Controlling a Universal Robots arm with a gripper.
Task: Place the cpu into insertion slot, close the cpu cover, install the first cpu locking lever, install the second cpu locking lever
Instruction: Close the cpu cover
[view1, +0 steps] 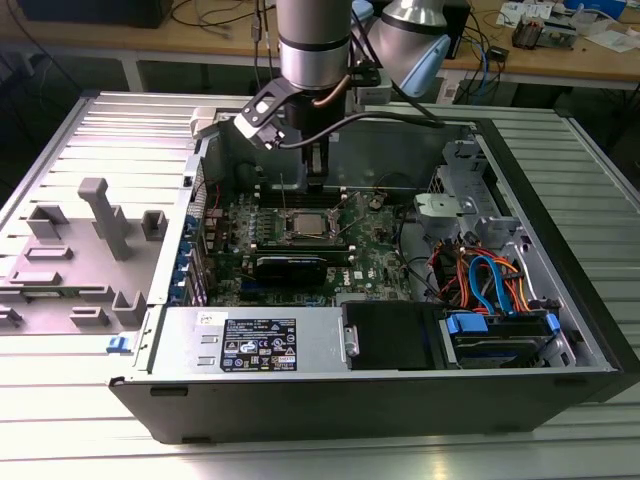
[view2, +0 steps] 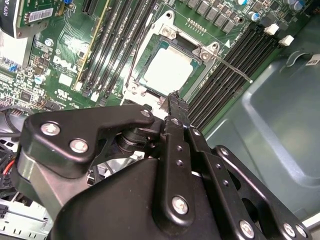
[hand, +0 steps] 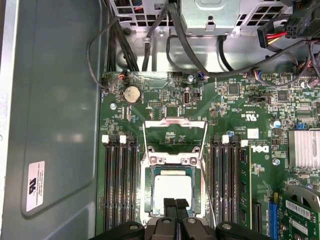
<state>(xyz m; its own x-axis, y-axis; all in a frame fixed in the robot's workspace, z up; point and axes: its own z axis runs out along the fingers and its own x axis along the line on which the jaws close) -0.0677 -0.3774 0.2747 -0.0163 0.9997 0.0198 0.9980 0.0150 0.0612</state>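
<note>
Claw tips sat nearest my wrist cameras. The gripper (hand: 175, 201) had its two black fingers pressed together with nothing between them, and it hung over the near edge of the socket. Just past the tips lay the cpu (hand: 172, 191), flat in the insertion slot with its pale metal top bare. I could not tell whether the fingers touched it.

Beyond the chip the cpu cover (hand: 175, 120) was swung open, its silver frame with the square window lying off the socket and over the board. In the second wrist view I saw one thin locking lever (view2: 233, 68) sticking out from the socket's corner across the black memory slots (view2: 215, 90).

Farther on, the green motherboard (hand: 240, 125) carried a round coin battery (hand: 131, 93). Past that, dark cables (hand: 185, 40) looped down from a grey metal cage.

In the exterior view the arm (view1: 313, 45) came straight down into the open computer case (view1: 380, 410), which lay on its side on a ribbed metal table (view1: 300, 462). A labelled power supply box (view1: 250, 342) ran along the case's front wall. Blue and orange cables (view1: 488, 282) were bundled toward the exterior view's right. Grey plastic fixtures (view1: 95, 215) stood on the table at that view's left, and a wooden bench (view1: 560, 62) crossed the back.
</note>
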